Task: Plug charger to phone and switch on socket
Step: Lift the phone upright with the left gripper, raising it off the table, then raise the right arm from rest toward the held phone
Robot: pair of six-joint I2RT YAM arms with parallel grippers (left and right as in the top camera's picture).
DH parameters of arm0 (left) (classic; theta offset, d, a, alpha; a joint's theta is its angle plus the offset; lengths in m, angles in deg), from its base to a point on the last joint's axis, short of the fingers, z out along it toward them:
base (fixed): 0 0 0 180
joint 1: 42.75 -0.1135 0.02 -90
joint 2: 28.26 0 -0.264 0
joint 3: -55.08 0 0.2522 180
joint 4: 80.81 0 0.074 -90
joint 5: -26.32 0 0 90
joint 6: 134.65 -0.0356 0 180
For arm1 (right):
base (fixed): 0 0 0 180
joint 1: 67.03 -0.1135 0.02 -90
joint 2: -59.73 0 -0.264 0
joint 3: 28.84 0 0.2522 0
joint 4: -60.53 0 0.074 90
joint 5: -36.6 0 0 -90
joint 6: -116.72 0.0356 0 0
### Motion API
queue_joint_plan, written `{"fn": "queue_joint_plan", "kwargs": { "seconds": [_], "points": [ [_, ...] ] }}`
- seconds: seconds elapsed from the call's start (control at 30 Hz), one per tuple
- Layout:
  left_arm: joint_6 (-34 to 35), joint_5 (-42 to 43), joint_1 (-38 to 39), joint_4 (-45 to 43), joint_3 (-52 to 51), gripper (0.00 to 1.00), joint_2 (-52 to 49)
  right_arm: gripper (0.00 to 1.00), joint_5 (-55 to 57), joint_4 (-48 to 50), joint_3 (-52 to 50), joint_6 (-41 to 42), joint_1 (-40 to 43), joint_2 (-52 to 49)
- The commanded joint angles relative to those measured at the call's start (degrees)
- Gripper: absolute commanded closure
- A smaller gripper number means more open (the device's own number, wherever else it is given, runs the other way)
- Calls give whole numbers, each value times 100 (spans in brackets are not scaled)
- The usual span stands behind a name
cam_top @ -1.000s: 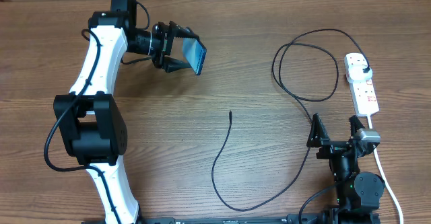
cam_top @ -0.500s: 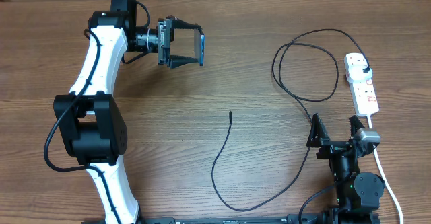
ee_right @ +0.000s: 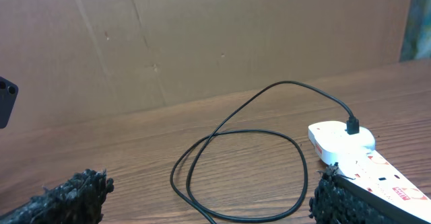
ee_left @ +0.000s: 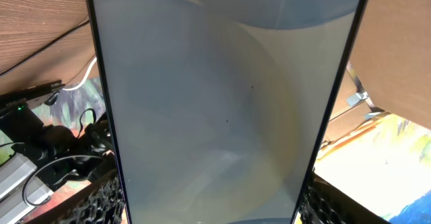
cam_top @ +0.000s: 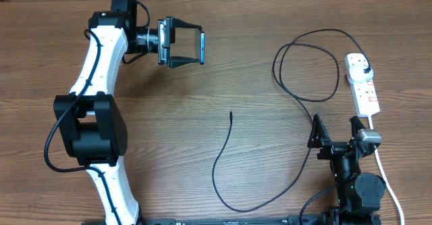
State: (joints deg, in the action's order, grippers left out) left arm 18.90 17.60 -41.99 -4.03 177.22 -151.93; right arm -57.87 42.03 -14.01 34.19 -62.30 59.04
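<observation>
My left pincer (cam_top: 183, 48) is clamped on the phone (cam_top: 201, 47), held on edge over the table (cam_top: 270, 22) at far left, prob so its port is reachable. Charger (cam_top: 231, 117) tip lies loose mid-table w/ plug in the socket (cam_top: 362, 83); my right pincer (cam_top: 335, 129) sits wide open, nothing in it

This looks like a robotics lab bench. A wood-grain desk (cam_top: 270, 42) has two arms fixed at its near edge, the white-and-black left arm (cam_top: 101, 56) and the small black right arm (cam_top: 352, 178). Plain brown cardboard (ee_right: 202, 35) walls off the far side. A white socket (cam_top: 362, 83) lies at far right. A tangle of black cables (ee_left: 60, 163) clutters the left wrist view's background.
</observation>
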Motion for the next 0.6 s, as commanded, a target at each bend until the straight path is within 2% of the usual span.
{"fn": "queue_joint_plan", "kwargs": {
  "seconds": [0.0,0.57],
  "points": [
    [85,323,11,-4,170,96,136,0,37,20,-59,-22,-39,52],
    [81,278,11,-4,170,96,136,0,37,20,-61,-22,-39,52]
  ]
}}
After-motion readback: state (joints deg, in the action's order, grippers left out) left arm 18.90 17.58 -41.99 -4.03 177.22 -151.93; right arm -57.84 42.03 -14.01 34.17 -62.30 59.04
